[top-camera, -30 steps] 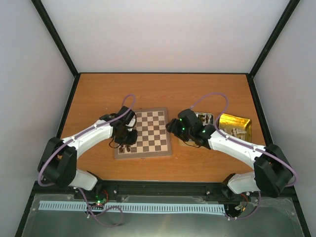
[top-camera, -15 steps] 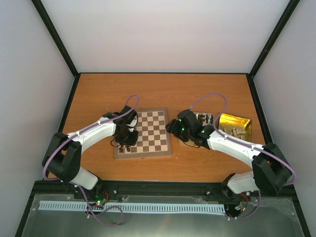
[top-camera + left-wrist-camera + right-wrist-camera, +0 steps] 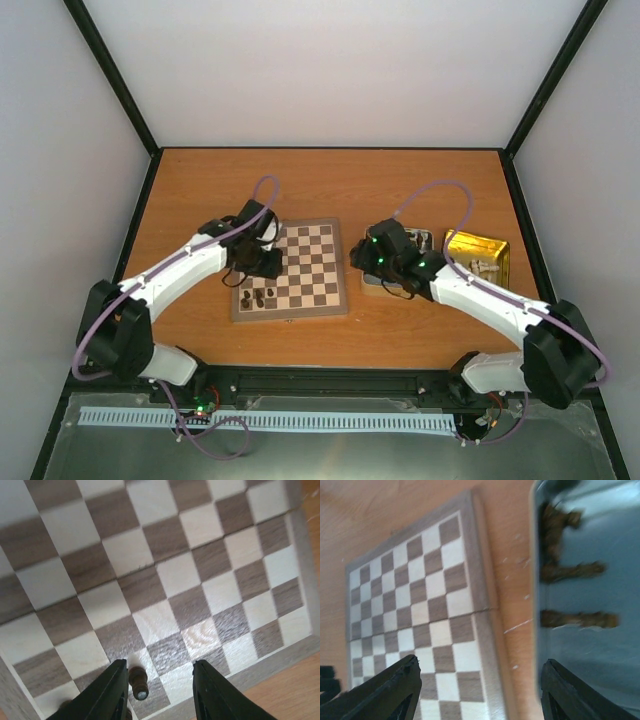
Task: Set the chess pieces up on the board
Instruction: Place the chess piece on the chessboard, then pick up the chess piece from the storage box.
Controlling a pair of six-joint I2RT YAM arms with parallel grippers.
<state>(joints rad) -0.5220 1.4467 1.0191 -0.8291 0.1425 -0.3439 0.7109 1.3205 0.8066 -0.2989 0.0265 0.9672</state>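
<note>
The board point(image 3: 305, 265) lies in the middle of the table. A few dark brown chess pieces point(image 3: 259, 296) stand at its near-left corner. My left gripper point(image 3: 266, 268) hovers open and empty over the board's left side, just beyond them. In the left wrist view one dark piece point(image 3: 138, 682) stands upright beside my left finger point(image 3: 112, 692), with the gripper point(image 3: 158, 692) holding nothing. My right gripper point(image 3: 373, 266) is open and empty between the board and the silver tin point(image 3: 418, 238). The right wrist view shows the gripper point(image 3: 480, 692), the board point(image 3: 420, 605) and dark pieces point(image 3: 577, 619) lying in the tin point(image 3: 600, 650).
A gold tin point(image 3: 478, 256) holding pale pieces sits to the right of the silver tin. Black frame posts and white walls enclose the table. The arms' purple cables arch over both wrists.
My left gripper has drawn back from the board's near-left corner toward the far side, leaving the dark pieces standing. My right gripper has shifted right, toward the silver tin.
</note>
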